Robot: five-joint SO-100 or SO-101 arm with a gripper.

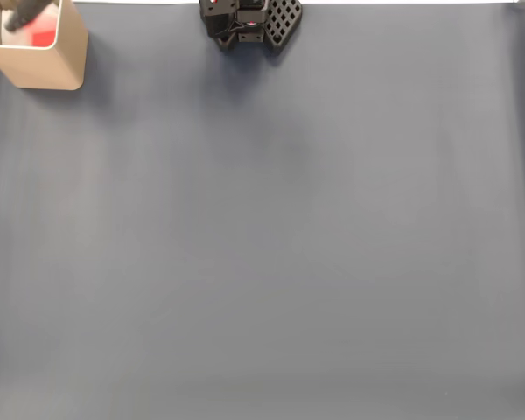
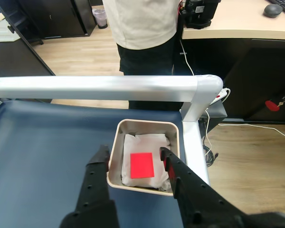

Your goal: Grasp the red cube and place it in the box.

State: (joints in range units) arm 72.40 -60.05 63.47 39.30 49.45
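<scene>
**Cube down, jaws apart above the box**

Over the far corner of the blue table, I hang with my gripper [image 2: 135, 159] directly above the box [image 2: 115, 164], my two black fingers [image 2: 97, 183] spread wide and holding nothing. The red cube [image 2: 142, 165] lies flat on the crumpled white lining inside the box, straight below the gap between my fingertips and apart from both of them. In the wrist view its top face reads as slightly taller than wide, the longer side pointing away from me toward the far wall of the box; whether that is its true shape or the camera's angle I cannot tell.

In the fixed view the box [image 1: 48, 66] sits at the top-left corner of the table [image 1: 271, 245], with a patch of the red cube [image 1: 42, 37] visible inside and part of my gripper [image 1: 26, 13] dark above it. My base [image 1: 249, 22] stands at the far edge, well apart from the box.

The count: one red cube, one box, one arm. Beyond the silver table rail [image 2: 99, 88] a person [image 2: 145, 33] in a pale top stands close by.

I judge the placing done; what remains is a straight lift, since the box walls flank both fingers closely and a sideways exit could catch the rim.
</scene>
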